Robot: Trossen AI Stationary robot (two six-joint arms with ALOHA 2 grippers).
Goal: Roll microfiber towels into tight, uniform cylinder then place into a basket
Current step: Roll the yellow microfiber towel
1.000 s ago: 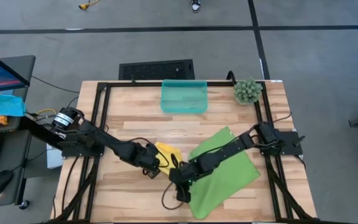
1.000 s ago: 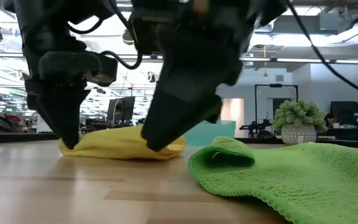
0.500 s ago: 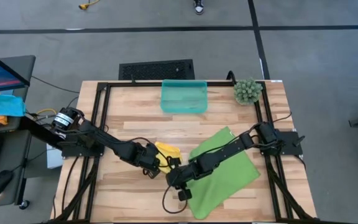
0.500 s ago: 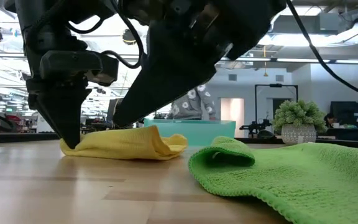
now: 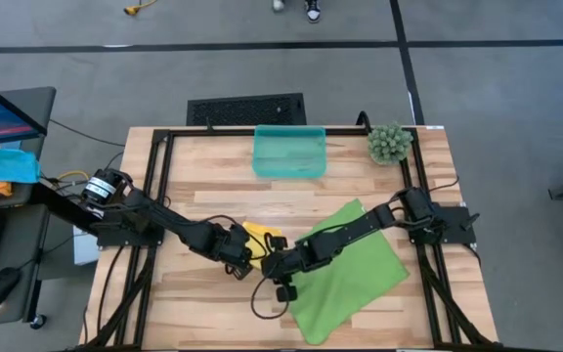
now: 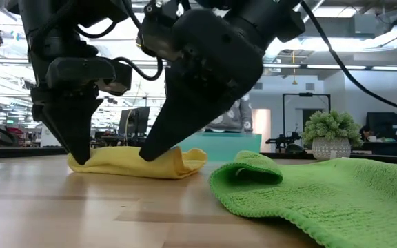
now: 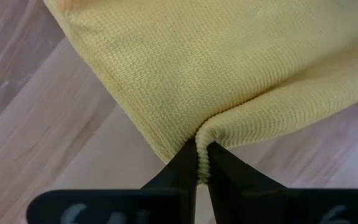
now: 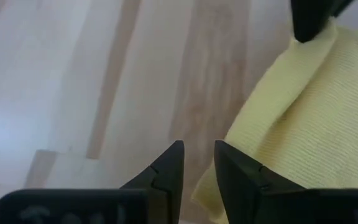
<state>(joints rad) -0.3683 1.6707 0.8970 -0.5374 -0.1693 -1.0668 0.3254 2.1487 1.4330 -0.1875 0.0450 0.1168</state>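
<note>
The yellow towel point(image 5: 262, 237) lies bunched flat on the wood near the table's middle. My left gripper point(image 5: 242, 259) is shut on its left edge. My right gripper point(image 5: 268, 266) stands open at the towel's near edge point(image 8: 229, 180), pointing down at a slant, with bare wood and a corner of the towel showing between its fingers point(image 8: 169, 163). The lime green towel point(image 5: 350, 269) lies spread on the right half, with one corner folded over point(image 6: 247, 169); my right arm reaches across it. The teal basket point(image 5: 289, 152) stands at the far edge, apart from both grippers. My left gripper pinches a small raised fold of the yellow towel's edge point(image 7: 205, 134) between its two fingertips. The fingers come steeply from above. The rest of the towel lies slack on the table. My right gripper: one finger point(image 8: 229, 165) stands right beside the towel's near edge; I cannot tell whether it touches.
A small potted plant point(image 5: 389, 143) stands at the far right corner. Black frame rails point(image 5: 160, 186) run along the table's left, right and far sides. A black vented panel point(image 5: 246, 109) lies on the floor beyond the far edge. Bare wood lies at the near left.
My right gripper has moved toward the table's left and far side along the yellow towel and has rolled its wrist. Its tips have gone from the towel's right end to its near edge. The towel's right end now stands a little higher.
</note>
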